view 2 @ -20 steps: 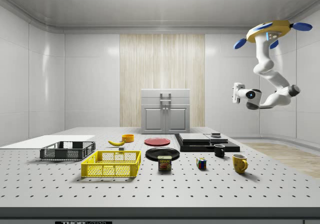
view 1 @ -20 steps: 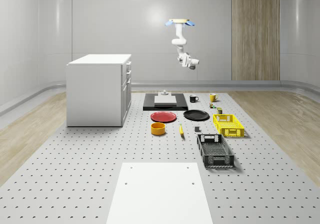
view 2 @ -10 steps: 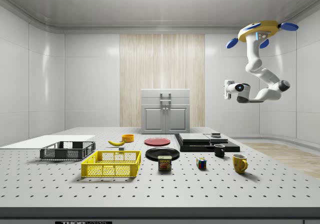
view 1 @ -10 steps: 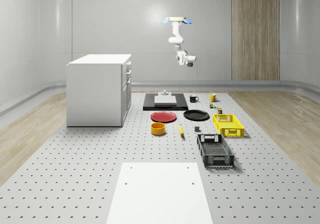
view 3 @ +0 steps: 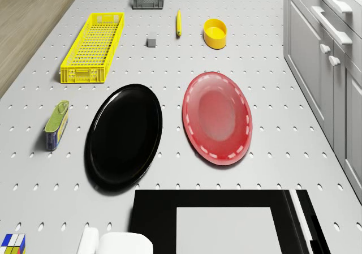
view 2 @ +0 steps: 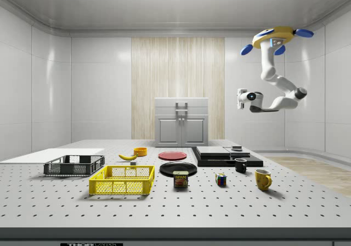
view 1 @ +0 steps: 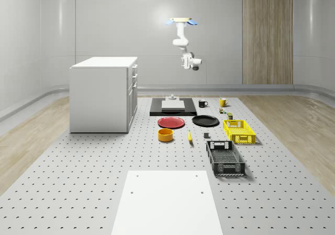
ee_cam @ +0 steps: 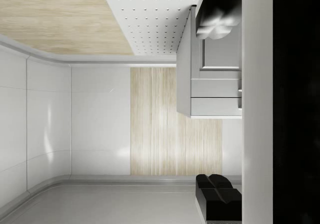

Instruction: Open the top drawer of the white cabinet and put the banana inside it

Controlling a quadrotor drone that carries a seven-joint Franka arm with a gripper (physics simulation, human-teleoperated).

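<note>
Gripper [view 2: 239,99] slid closer to the cabinet [view 2: 181,123] as I hovered the drone [view 2: 277,38] high above the table [view 1: 78,182], grip state unreadable, drawer unopened, banana [view 2: 128,156] untouched.

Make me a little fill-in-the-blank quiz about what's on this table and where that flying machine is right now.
1. The banana lies on the table between the orange bowl and the ____ crate.
2. The drone hovers high above the table, and no drawer of the white cabinet is ____ yet.
3. The red plate lies beside a plate that is ____.
4. The end effector hangs in mid-air and holds ____.

Missing words: yellow; open; black; nothing
</note>
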